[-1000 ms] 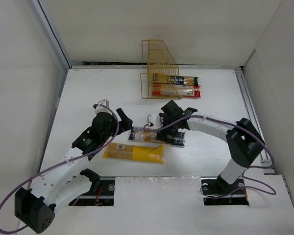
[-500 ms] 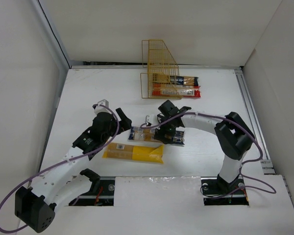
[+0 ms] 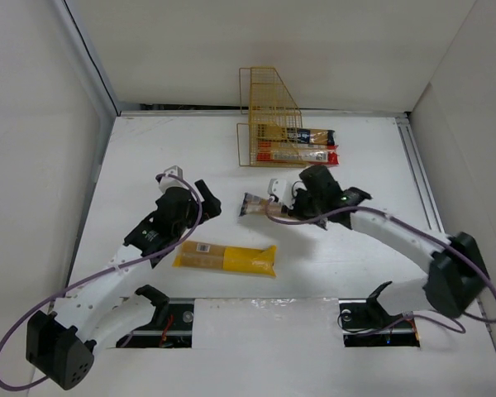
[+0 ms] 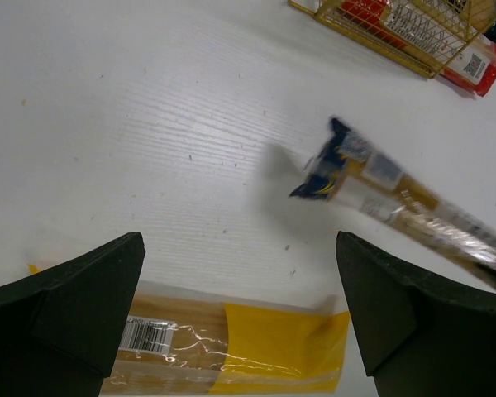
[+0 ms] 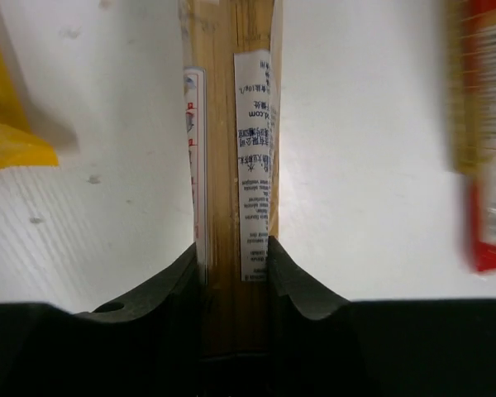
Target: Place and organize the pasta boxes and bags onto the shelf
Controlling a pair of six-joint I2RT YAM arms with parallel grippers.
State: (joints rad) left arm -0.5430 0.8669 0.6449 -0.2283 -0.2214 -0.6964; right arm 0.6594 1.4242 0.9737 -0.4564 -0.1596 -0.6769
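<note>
My right gripper (image 3: 296, 207) is shut on the clear pasta bag with blue ends (image 3: 260, 203) and holds it off the table; its jaws press both sides of the bag (image 5: 231, 124). The bag's free end (image 4: 339, 161) points left. The plain yellow bag (image 3: 225, 259) lies flat near the front. My left gripper (image 3: 202, 203) hovers open above that yellow bag (image 4: 231, 347), with nothing between its fingers. The gold wire shelf (image 3: 269, 116) stands at the back. On its lower tier lie the yellow-orange pack (image 3: 312, 135) and the red-and-white box (image 3: 307, 154).
White walls close in the table on the left, back and right. A metal rail (image 3: 422, 182) runs along the right edge. Both packs stick out past the shelf's right side. The red box (image 5: 488, 165) shows blurred at the right of the right wrist view.
The right gripper closed on the clear bag, lifted it and carried it back and to the right, toward the shelf. The left arm barely moved.
</note>
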